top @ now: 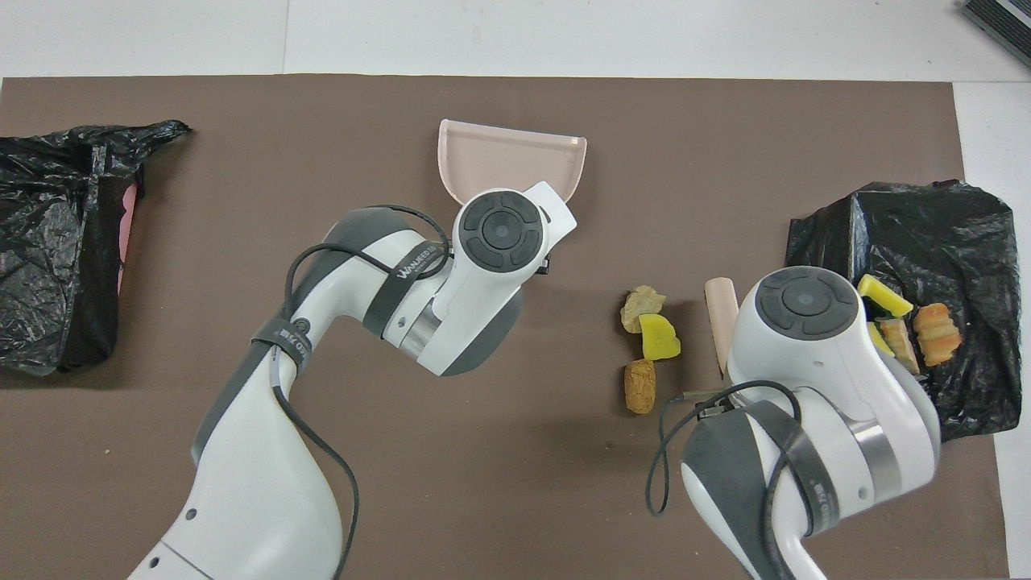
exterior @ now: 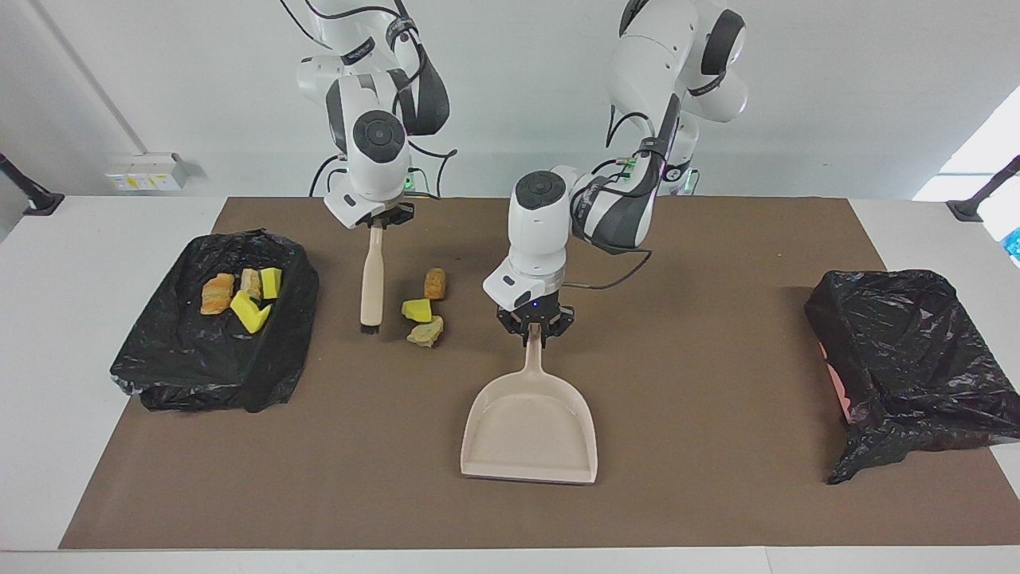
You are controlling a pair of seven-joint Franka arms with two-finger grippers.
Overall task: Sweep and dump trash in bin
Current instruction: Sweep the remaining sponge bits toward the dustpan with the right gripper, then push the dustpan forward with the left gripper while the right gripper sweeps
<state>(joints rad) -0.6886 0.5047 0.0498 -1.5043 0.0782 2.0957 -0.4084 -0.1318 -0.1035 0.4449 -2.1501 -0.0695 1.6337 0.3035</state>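
Three bits of trash lie on the brown mat: a tan lump (exterior: 434, 283), a yellow sponge piece (exterior: 416, 309) and a pale lump (exterior: 425, 332). They show again as one row of trash (top: 660, 337) in the overhead view. My right gripper (exterior: 378, 224) is shut on the handle of the beige brush (exterior: 370, 279), whose black bristles hang above the mat beside the trash. My left gripper (exterior: 535, 333) is shut on the handle of the beige dustpan (exterior: 530, 434), which lies farther from the robots. Seen from overhead, both hands are hidden under their wrists.
A black-bagged bin (exterior: 199, 367) at the right arm's end holds several sponge and bread pieces (exterior: 249, 311). A second black-bagged bin (exterior: 908, 359) stands at the left arm's end. The brown mat (exterior: 717, 478) has bare room around the dustpan.
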